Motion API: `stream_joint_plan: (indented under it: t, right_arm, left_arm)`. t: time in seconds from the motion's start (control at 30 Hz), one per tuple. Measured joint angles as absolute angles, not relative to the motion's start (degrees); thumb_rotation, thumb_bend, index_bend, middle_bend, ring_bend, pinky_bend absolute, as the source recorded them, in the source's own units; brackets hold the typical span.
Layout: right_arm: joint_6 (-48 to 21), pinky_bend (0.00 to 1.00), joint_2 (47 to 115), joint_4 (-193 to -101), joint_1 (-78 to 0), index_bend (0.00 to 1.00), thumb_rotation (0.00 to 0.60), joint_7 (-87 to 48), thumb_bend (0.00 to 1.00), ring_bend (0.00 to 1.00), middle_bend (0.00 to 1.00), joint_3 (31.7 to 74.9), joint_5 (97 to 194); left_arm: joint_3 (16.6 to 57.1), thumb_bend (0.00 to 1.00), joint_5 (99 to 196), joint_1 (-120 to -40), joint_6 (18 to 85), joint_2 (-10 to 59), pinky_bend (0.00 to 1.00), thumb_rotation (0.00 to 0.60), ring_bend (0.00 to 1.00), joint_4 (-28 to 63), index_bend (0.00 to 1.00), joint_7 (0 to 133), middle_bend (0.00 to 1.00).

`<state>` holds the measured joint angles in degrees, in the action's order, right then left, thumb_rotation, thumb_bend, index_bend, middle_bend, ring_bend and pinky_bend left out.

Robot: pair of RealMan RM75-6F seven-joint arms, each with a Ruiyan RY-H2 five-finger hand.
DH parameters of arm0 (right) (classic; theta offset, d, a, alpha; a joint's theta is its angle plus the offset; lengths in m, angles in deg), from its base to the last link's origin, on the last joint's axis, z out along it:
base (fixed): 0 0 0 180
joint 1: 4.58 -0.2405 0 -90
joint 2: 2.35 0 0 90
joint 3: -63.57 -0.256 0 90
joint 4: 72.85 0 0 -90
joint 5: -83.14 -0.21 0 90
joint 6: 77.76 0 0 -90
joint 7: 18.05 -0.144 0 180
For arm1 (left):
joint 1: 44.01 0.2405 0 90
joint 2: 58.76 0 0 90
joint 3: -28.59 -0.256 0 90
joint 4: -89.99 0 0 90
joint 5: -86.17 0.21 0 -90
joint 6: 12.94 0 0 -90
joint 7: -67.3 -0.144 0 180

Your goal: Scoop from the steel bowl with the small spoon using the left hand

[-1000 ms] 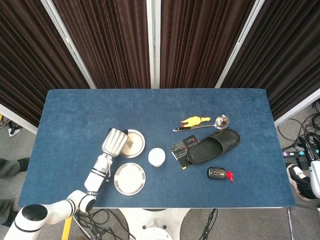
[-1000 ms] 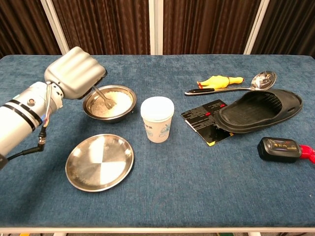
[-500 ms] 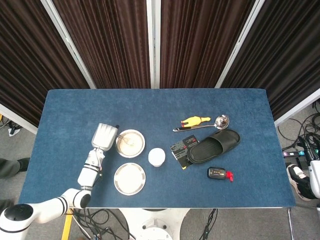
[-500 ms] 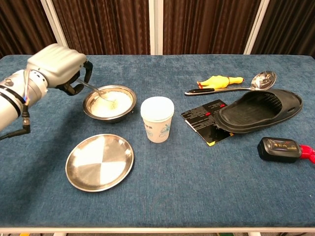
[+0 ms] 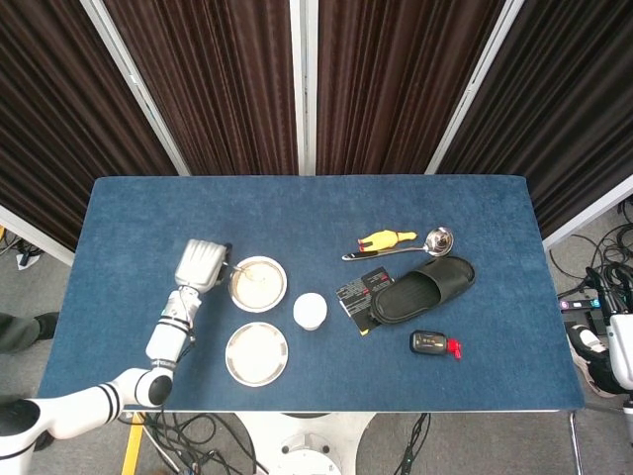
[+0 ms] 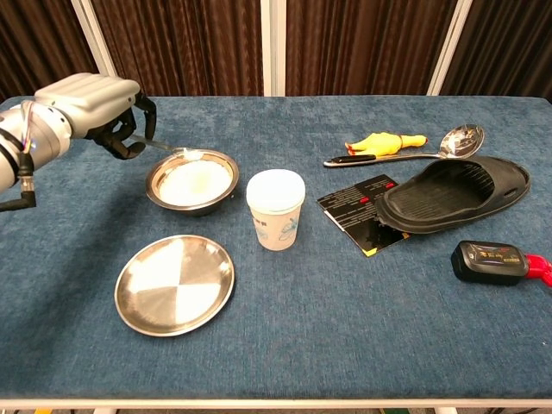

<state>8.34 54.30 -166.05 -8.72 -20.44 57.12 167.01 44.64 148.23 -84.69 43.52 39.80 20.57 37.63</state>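
Note:
The steel bowl (image 6: 191, 181) holds a white powder and stands left of the table's middle, also seen from above as the steel bowl (image 5: 258, 284). My left hand (image 6: 97, 105) hovers just left of the bowl's rim and grips the small spoon (image 6: 169, 148) by its handle. The spoon lies nearly level, its tip over the bowl's far left rim. From the head view the left hand (image 5: 201, 265) sits beside the bowl's left edge. My right hand shows at the head view's right edge.
An empty steel plate (image 6: 175, 284) lies in front of the bowl. A white paper cup (image 6: 275, 209) stands right of it. Further right are a black card (image 6: 358, 203), a black slipper (image 6: 454, 193), a ladle (image 6: 454, 140), a yellow rubber chicken (image 6: 379, 142) and a black bottle with a red cap.
My left hand has drawn back to the left and turned, lifting the spoon out of the powder until it lies nearly level at the bowl's left rim.

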Motion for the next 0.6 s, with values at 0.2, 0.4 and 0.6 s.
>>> stream_joint_plan:
  t: [0.2, 0.4, 0.6]
  right_arm:
    - [8.53, 0.08, 53.94, -166.22, -8.65, 0.05, 0.600, -20.35, 0.17, 0.00, 0.24, 57.06, 167.04]
    - [9.00, 0.08, 53.46, -166.24, -8.55, 0.05, 0.600, -20.63, 0.17, 0.00, 0.24, 56.97, 167.32]
    - [9.60, 0.08, 53.22, -165.96, -8.26, 0.05, 0.600, -21.38, 0.17, 0.00, 0.24, 56.98, 167.62]
  left_arm:
    - [44.91, 0.49, 146.77, -85.52, 43.45, 37.83, 1.00, 0.600, 0.91, 13.98, 0.60, 35.97, 0.97]
    - [44.66, 0.49, 145.99, -86.89, 45.86, 36.91, 1.00, 0.600, 0.91, 7.42, 0.60, 30.65, 0.97]
    - [43.54, 0.49, 145.60, -88.32, 48.52, 37.23, 1.00, 0.600, 0.91, 3.07, 0.60, 24.73, 0.97]
